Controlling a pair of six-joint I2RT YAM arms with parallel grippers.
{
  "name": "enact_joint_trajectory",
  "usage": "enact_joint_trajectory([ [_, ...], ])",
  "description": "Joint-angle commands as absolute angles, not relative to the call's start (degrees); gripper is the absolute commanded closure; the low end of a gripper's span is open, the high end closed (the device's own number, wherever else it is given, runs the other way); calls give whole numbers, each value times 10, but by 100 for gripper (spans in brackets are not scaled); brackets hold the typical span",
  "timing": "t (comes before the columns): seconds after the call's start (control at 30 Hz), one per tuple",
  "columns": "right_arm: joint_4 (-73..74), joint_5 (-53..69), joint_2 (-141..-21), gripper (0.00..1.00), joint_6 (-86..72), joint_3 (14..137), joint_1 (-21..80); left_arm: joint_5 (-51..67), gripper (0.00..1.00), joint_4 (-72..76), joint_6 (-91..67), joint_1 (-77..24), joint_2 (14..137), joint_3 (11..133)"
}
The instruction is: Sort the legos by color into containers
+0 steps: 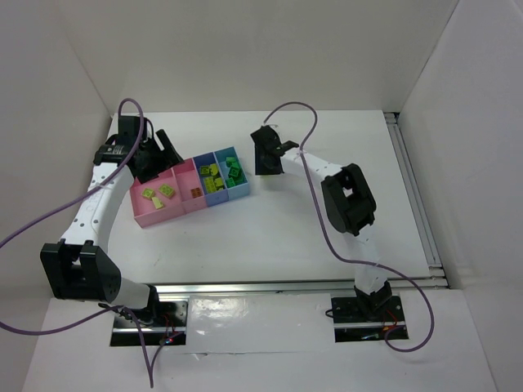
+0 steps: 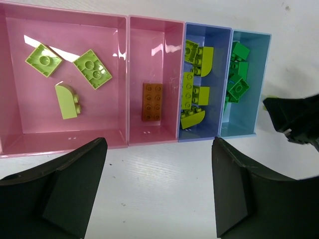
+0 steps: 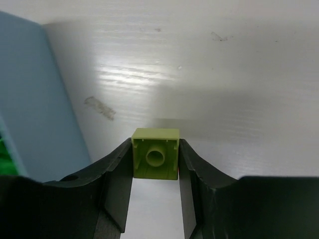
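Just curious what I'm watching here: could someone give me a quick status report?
Right gripper shut on a yellow-green lego, beside the light blue bin. Left gripper open, near the pink bins. Nothing blocking the bins.

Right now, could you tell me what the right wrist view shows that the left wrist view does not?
Only the right wrist: the held yellow-green brick seen plainly, pinched in the right gripper. Only the left wrist: three loose yellow-green bricks in the large pink bin, a brown brick in the next, and the open left gripper. Both: the light blue bin, the right gripper and the white table.
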State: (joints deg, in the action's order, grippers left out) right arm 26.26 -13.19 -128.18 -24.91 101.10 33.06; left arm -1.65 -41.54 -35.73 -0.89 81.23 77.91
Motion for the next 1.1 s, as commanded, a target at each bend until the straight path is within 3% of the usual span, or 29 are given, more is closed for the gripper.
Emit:
enact_joint_trajectory([
  [0.0,199,-134,-1180,70,-220,999,362,-37,13,-413,-339,-1,809,806],
  [0.2,172,-108,-1179,70,-180,1037,423,-78,8,-446,-375,33,809,820],
  [0.37,126,-5,-1214,67,-125,1097,475,-73,8,-446,-422,67,769,788],
  [0.77,100,133,-1372,64,-94,1304,527,-33,7,-474,-459,117,734,815],
  [0.87,84,170,-1417,56,-113,1348,533,-27,6,-479,-459,125,728,821],
  [0.9,83,192,-1430,38,-133,1366,533,-27,6,-479,-459,125,728,827],
  [1.0,134,214,-1496,22,-138,1482,533,-27,6,-479,-459,125,728,827],
  [1.07,134,221,-1479,12,-138,1476,533,-27,6,-479,-459,130,728,820],
])
